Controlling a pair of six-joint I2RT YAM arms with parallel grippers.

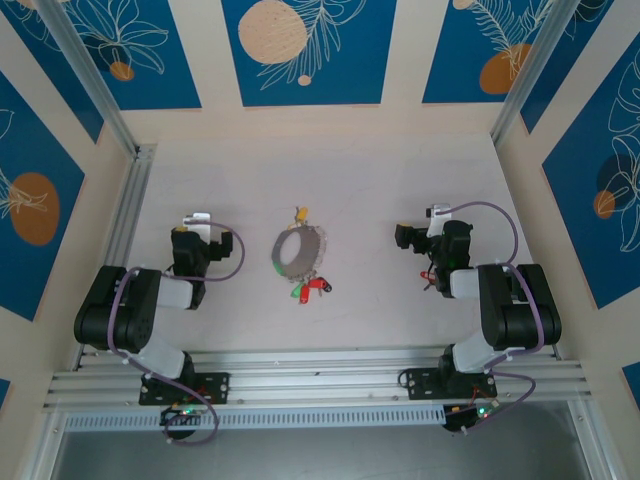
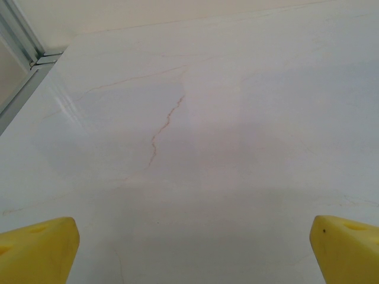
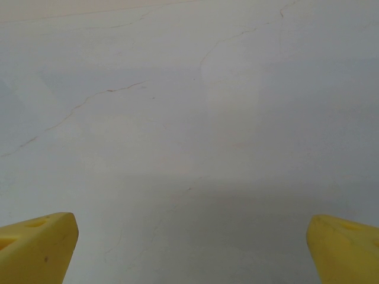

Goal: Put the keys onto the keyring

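Observation:
The keyring (image 1: pixel 298 250), a large grey metal loop, lies flat on the white table midway between the two arms. The keys lie loose around it: a yellow-headed one (image 1: pixel 299 214) at its far edge, and red and green-headed ones (image 1: pixel 312 289) at its near edge. A small red piece (image 1: pixel 428 277), seemingly another key, lies beside the right arm. My left gripper (image 1: pixel 197 220) (image 2: pixel 192 248) hovers left of the ring, open, with bare table between its yellow fingers (image 2: pixel 35 248). My right gripper (image 1: pixel 436 213) (image 3: pixel 192 248) hovers to the ring's right, open and holding nothing.
An aluminium rail (image 1: pixel 120 215) (image 2: pixel 21 65) runs along the table's left side, close to the left gripper. Walls with blue patterned panels (image 1: pixel 308 45) enclose the table at the back and sides. A slotted rail (image 1: pixel 320 365) carries the arm bases in front.

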